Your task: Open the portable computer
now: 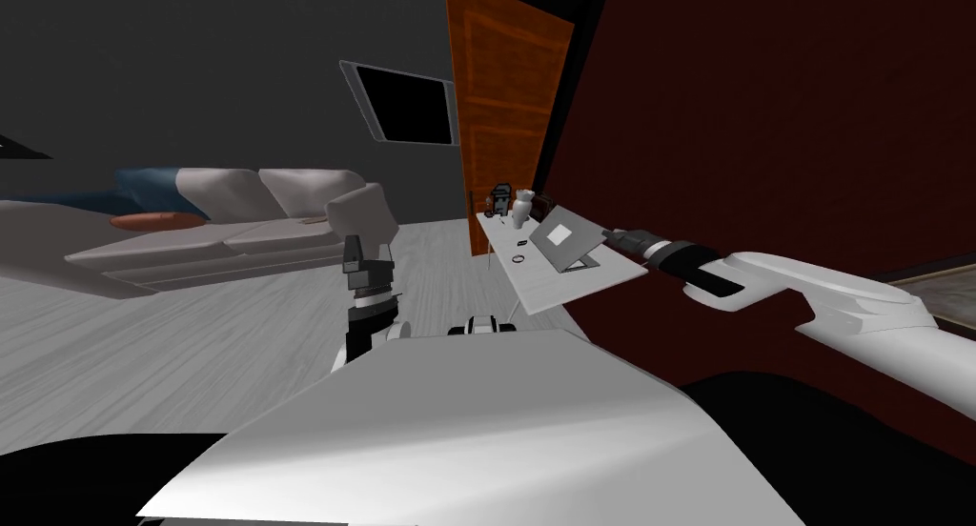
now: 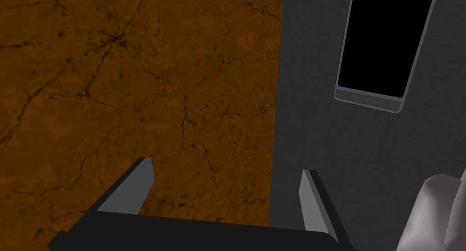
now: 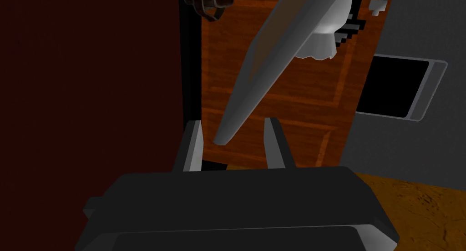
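The laptop [image 1: 562, 236] stands on a white table [image 1: 572, 287] by the dark red wall, its grey lid raised partway at a slant. My right arm reaches out to it, and the right gripper [image 1: 610, 234] meets the lid's wall-side edge. In the right wrist view the lid [image 3: 282, 48] runs away from the hand as a thin grey slab, with its near corner between the fingers. The right gripper [image 3: 232, 125] has its fingers drawn in to about half their open width around that corner. My left gripper [image 1: 353, 249] hangs in front of my chest, pointing up, open [image 2: 225, 189] and empty.
A white vase [image 1: 521, 209], a small dark object [image 1: 500, 200] and a ring [image 1: 518, 260] share the table beyond the laptop. An orange wooden door [image 1: 505, 120] stands behind the table. A light sofa [image 1: 238, 234] lies to the left across the pale floor.
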Available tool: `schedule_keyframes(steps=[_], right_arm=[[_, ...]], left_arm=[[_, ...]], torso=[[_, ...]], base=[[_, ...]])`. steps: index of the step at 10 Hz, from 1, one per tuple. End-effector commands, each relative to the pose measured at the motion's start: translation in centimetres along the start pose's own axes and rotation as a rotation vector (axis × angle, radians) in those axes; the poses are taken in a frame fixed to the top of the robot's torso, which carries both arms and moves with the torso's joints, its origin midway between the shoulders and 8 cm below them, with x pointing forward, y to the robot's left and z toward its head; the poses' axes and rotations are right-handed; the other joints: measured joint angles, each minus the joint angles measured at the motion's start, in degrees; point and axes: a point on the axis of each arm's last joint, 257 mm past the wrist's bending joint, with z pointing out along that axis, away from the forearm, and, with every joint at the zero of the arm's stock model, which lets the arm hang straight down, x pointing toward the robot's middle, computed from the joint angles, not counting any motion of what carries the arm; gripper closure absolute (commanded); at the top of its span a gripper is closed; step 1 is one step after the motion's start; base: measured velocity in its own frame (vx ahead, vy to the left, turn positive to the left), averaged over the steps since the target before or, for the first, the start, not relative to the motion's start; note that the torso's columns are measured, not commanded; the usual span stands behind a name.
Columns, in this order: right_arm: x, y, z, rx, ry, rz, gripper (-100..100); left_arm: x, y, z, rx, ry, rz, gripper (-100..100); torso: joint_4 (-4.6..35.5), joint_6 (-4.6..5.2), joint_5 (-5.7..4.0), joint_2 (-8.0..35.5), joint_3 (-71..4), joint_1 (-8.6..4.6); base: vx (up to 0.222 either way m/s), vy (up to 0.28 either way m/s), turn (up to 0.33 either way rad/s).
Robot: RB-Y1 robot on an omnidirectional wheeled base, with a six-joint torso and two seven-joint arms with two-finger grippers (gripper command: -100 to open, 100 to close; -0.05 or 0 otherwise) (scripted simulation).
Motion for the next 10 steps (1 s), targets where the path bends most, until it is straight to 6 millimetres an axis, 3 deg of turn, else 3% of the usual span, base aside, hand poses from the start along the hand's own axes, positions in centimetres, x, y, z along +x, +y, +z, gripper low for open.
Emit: schedule_keyframes(steps=[1, 3, 4, 5, 10], right_arm=[[1.9, 0.4, -0.2, -0.015, 0.039, 0.109, 100], [2.9, 0.6, -0.3, -0.022, 0.060, 0.190, 100], [2.3, 0.3, -0.2, -0.014, 0.044, 0.164, 100], [4.1, 0.5, -0.6, -0.018, 0.064, 0.253, 100], [8.3, 1.3, -1.8, -0.028, 0.108, 0.458, 100]], left_arm=[[0.0, 0.0, 0.0, 0.000, 0.000, 0.000, 0], [0.0, 0.0, 0.0, 0.000, 0.000, 0.000, 0], [0.0, 0.0, 0.0, 0.000, 0.000, 0.000, 0], [0.0, 0.0, 0.0, 0.000, 0.000, 0.000, 0], [0.0, 0.0, 0.0, 0.000, 0.000, 0.000, 0]], torso=[[0.0, -0.04, 0.00, 0.0, 0.0, 0.07], [0.0, -0.09, 0.07, 0.0, 0.0, 0.05], [0.0, -0.15, 0.04, 0.0, 0.0, 0.10], [0.1, -0.04, 0.20, 0.1, 0.0, 0.27], [0.0, -0.17, 0.04, 0.0, 0.0, 0.17]], base=[[0.027, -0.104, 0.018], [0.018, -0.102, 0.022], [-0.001, -0.045, -0.011], [0.009, -0.094, 0.050], [0.017, -0.101, 0.074]])
